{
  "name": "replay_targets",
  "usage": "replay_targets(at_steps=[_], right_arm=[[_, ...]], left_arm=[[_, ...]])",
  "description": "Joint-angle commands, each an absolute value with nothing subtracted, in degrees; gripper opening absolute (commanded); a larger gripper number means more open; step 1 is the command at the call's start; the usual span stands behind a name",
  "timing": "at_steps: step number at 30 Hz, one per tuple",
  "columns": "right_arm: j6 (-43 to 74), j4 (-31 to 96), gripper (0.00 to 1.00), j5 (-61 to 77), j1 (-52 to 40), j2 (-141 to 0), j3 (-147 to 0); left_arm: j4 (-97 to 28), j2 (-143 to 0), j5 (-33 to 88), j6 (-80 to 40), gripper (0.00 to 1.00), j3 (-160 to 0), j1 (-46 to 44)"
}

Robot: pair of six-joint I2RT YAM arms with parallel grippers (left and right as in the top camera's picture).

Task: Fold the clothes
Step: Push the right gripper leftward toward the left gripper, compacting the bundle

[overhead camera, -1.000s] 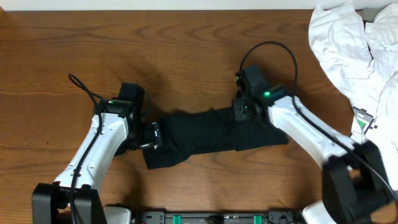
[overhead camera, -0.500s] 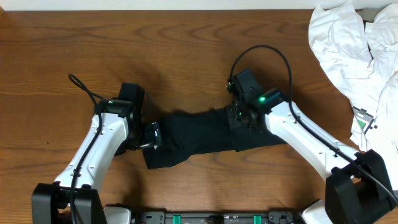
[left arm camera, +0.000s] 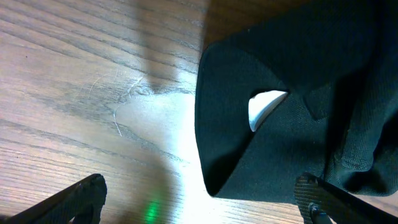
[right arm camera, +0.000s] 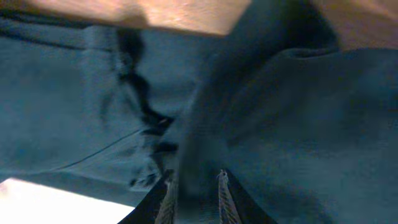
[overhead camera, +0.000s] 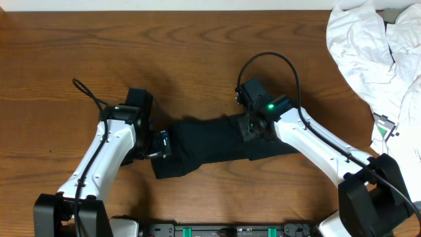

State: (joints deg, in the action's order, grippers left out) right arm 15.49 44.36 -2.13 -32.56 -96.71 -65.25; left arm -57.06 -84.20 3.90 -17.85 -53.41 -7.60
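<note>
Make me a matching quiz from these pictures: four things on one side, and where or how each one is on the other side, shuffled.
Things:
1. black garment
2. white clothes
3. left gripper
4. right gripper

Place or state:
A. open, fingers wide apart
B. heaped at the top right of the overhead view
C. slightly open over dark cloth
D. lying across the middle of the overhead view

Pairs: 1-D, 2-B, 3-A, 4-C

A brown wood-grain table (overhead camera: 197, 46) bears faint scratches (left arm camera: 115, 112), with a black green-clipped rail (overhead camera: 223, 231) along its near edge.
</note>
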Motion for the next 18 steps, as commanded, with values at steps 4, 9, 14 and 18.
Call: replay_targets(at_steps=[4, 9, 14, 18], right_arm=[[16.05, 44.45, 0.20, -6.17, -29.08, -95.90, -65.73], [15.00, 46.57, 0.14, -0.49, -28.40, -95.90, -65.73], [16.05, 49.74, 0.12, 2.15, -29.30, -95.92, -65.28], [17.41, 49.19, 0.12, 2.17, -30.41, -96.03, -63.00]], left_arm=[[-57.23, -83.37, 3.66, -18.11, 0.98, -54.61, -7.42], [-56.49, -83.42, 4.12, -18.11, 0.98, -54.61, -7.42], [-56.34, -83.48, 4.12, -18.13, 0.98, -54.61, -7.42], [-56.51, -83.48, 4.12, -18.13, 0.98, -54.61, -7.42]])
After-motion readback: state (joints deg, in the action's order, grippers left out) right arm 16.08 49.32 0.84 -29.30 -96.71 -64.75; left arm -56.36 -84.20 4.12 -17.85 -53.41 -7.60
